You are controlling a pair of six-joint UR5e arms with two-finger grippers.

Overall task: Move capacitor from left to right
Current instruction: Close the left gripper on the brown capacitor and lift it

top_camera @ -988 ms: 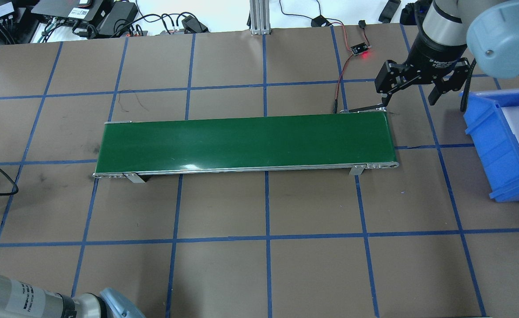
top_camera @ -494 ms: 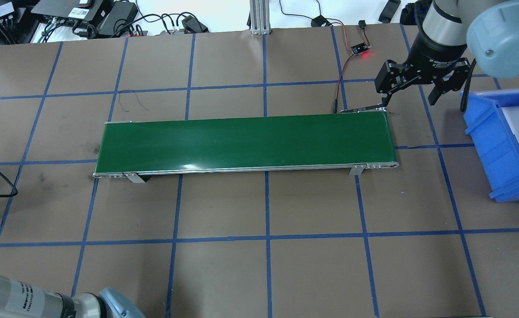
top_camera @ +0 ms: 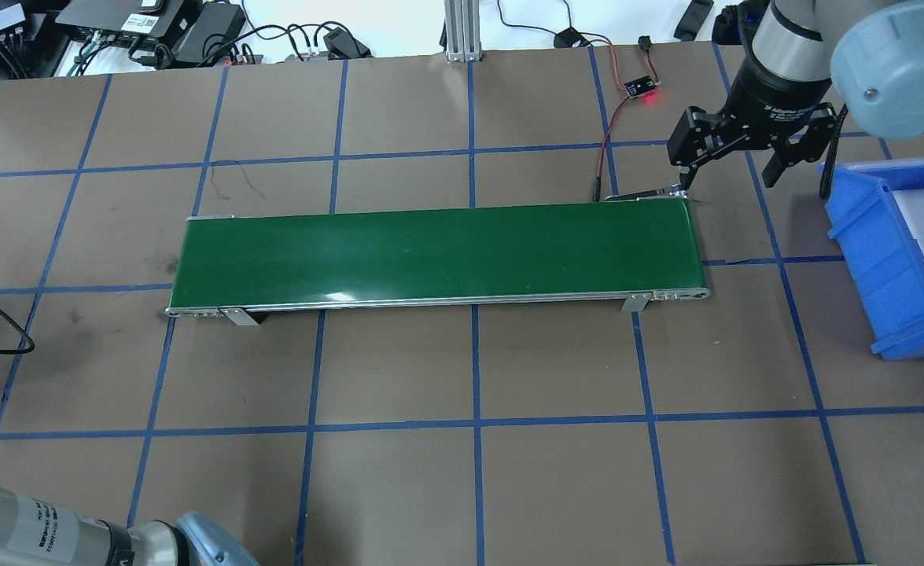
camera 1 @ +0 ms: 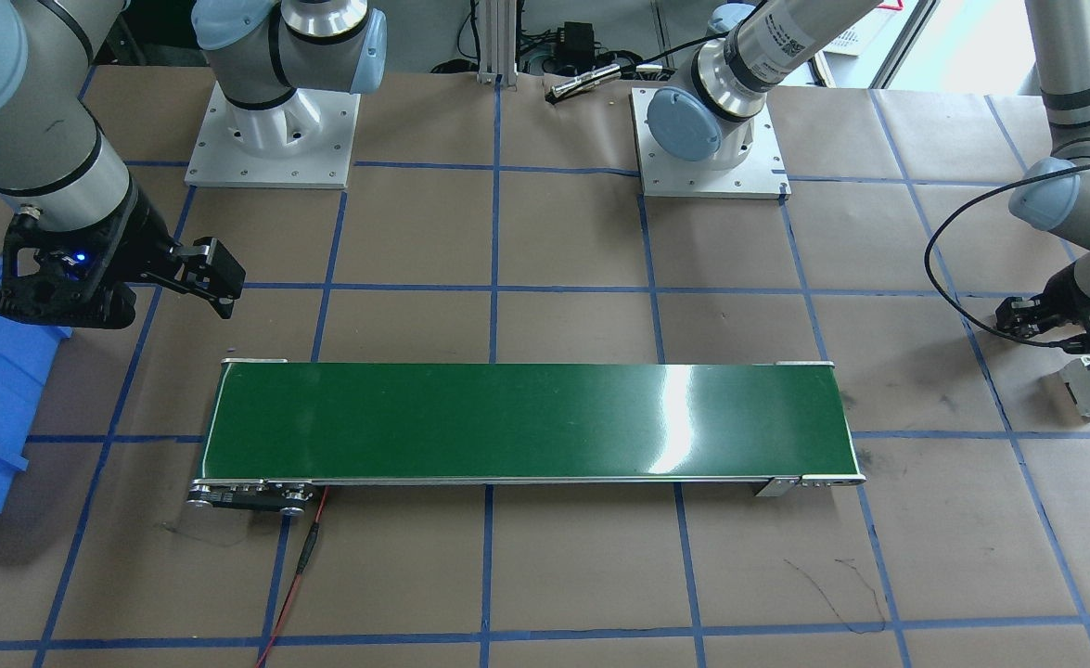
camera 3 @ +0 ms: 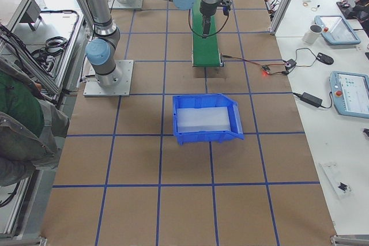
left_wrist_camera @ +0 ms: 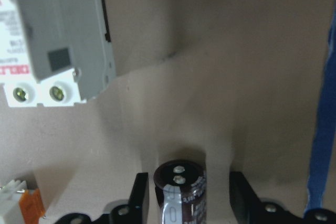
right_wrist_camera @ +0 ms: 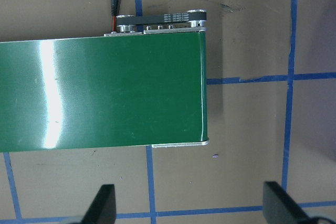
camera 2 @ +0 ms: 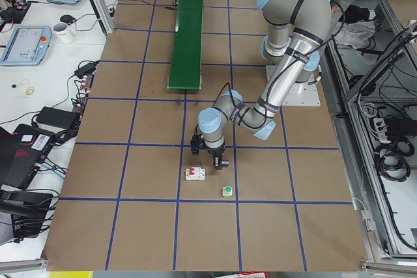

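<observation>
Left gripper [left_wrist_camera: 189, 182] first: it's spread, one finger on each side of the capacitor [left_wrist_camera: 178, 192], with a bit of daylight on both sides (more on one side than the other). So it's straddling the part, not pinching it. The capacitor is way out at the left end of the table [top_camera: 399, 487], well apart from the conveyor belt [top_camera: 438, 251], and the white circuit breaker [left_wrist_camera: 58, 40] is near it but not touching. The side view also shows a little green push button [camera 2: 227, 191] close by. The wrist view doesn't show where the capacitor's body meets the paper, so I can't say exactly how it's resting. I'd call this the grasp step, lined up but not closed yet, with the whole carry to the right still to do. Your next move is closing on that round dark body. Since the gaps are uneven, I'd guess one finger gets there first and nudges it, so centre up or close gently so it doesn't roll or squirt out. Then lift clear of the breaker before you head for the belt. Your right gripper [right_wrist_camera: 190, 192] is also wide open with nothing in it, hovering off the belt's right end next to the blue bin [top_camera: 870, 259], presumably waiting to receive.
</observation>
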